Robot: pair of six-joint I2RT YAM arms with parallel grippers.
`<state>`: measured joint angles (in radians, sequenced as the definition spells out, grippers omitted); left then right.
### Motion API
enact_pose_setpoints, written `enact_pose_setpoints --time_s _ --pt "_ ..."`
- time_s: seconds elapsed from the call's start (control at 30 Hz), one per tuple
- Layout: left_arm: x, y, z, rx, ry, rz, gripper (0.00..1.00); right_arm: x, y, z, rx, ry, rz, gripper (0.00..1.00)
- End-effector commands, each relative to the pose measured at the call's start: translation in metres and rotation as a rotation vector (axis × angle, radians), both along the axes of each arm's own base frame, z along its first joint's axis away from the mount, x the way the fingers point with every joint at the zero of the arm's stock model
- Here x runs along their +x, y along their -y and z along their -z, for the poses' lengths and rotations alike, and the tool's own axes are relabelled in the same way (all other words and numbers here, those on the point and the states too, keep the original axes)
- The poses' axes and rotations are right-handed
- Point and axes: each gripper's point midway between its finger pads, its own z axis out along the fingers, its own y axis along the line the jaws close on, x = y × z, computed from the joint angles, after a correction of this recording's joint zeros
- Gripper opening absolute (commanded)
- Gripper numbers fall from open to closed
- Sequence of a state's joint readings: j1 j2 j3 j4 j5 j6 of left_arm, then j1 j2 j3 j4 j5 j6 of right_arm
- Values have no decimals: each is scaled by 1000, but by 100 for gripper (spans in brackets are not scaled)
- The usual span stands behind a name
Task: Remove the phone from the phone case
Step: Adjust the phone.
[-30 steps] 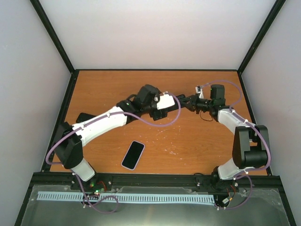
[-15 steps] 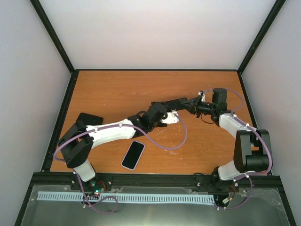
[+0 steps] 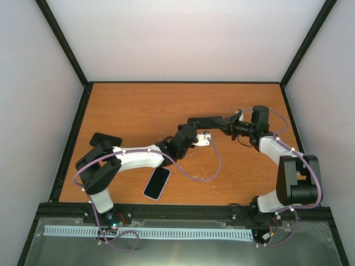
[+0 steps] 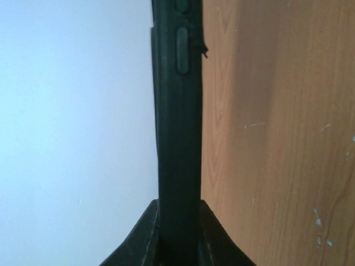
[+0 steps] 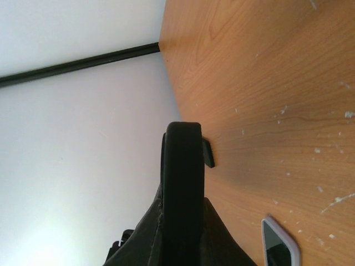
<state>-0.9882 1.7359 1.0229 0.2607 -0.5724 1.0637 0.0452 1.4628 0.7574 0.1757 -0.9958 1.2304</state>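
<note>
White-rimmed, with a dark glass face, the flat rectangular phone point(image 3: 157, 182) lies bare on the orange-brown wooden table point(image 3: 127, 105) near its front edge, left of centre. It is face up and well apart from its cover. Its long axis runs on a diagonal, the near end toward the left and the far end toward the right. The left arm's forearm passes just beyond its far end, so that arm is much the nearer one. From both grippers the phone lies back toward the bases and to the left.

Further right, the left gripper point(image 3: 192, 126) is clamped on one end of the black, soft-looking phone case point(image 3: 206, 119). Its wrist view shows the case point(image 4: 177, 138) edge-on between the fingers, with an oval side button raised on the rim. The case spans the gap between the arms, its long axis running left to right above the table.

At the right end, the right gripper point(image 3: 228, 123) is clamped on the case's other end. Its own view shows the rounded black rim point(image 5: 182, 166) pinched between the fingers, and a corner of the phone point(image 5: 280, 247) on the wood below.

Phone and case look fully parted, so what remains is probably only to set the case down.
</note>
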Motion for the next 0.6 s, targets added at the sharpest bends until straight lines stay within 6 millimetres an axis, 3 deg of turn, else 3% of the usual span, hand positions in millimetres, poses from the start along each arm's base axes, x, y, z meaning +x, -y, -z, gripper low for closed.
enact_pose_setpoints --time_s 0.0,0.07,0.1,0.2,0.27,0.4,0.57 --pt "5 7 -22 -43 79 -9 8 -3 -2 -16 20 56 -22 4" --pt "4 7 -23 -54 75 -9 2 -3 -3 -18 23 58 -26 12" --pt "4 7 -24 -58 70 -7 1 -3 -3 -18 25 58 -29 21" --pt "7 4 -30 -77 77 -18 1 -2 -2 -21 22 79 -30 61" --pt "11 0 -33 -96 63 -36 1 -1 0 -22 12 105 -32 79" --pt "23 -8 -34 -157 -48 -82 1 2 9 -30 -15 206 -38 98" --pt "35 -14 -41 -320 -285 -150 1 10 36 -56 -106 430 25 100"
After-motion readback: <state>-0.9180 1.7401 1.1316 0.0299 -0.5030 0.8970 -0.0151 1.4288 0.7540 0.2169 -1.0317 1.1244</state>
